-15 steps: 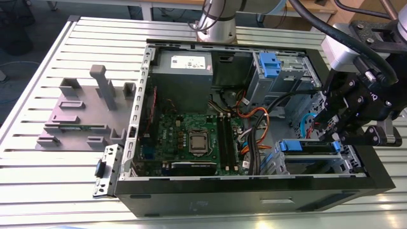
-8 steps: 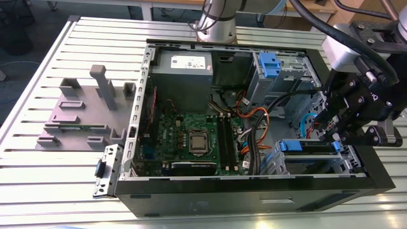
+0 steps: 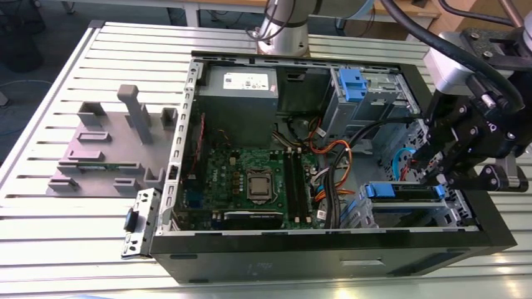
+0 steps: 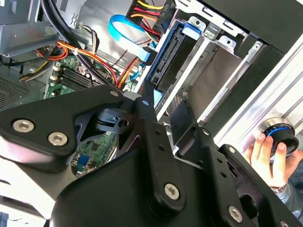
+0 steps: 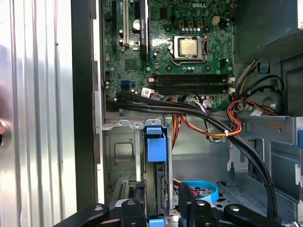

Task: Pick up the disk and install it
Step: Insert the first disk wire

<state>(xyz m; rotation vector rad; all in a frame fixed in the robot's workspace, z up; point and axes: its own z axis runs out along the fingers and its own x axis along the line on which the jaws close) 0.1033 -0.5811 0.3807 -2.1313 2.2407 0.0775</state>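
So the tool (image 3: 438, 180) hangs right over the drive bay at the corner of the open computer case (image 3: 332, 249), on the exterior view's right, with its black fingers (image 5: 132, 213) spread apart on either side of the disk (image 3: 405, 191) and, as far as I can see, not clamping it. The disk sits edge-up in the bay slot, blue bracket showing, pretty tight between the metal bay walls (image 5: 118, 156) with barely any room sideways. Just next to it there's a mess of orange and black cables (image 5: 222, 127) and a blue ribbon cable (image 4: 128, 35) crowding the gap toward the motherboard (image 3: 258, 187). Outside the case wall, a person's hand (image 4: 265, 156) is on a black knob at the slatted tabletop (image 3: 66, 237) edge. The grey stand (image 3: 108, 146) sits on the exterior view's left, with the computer case close beside it on its right.
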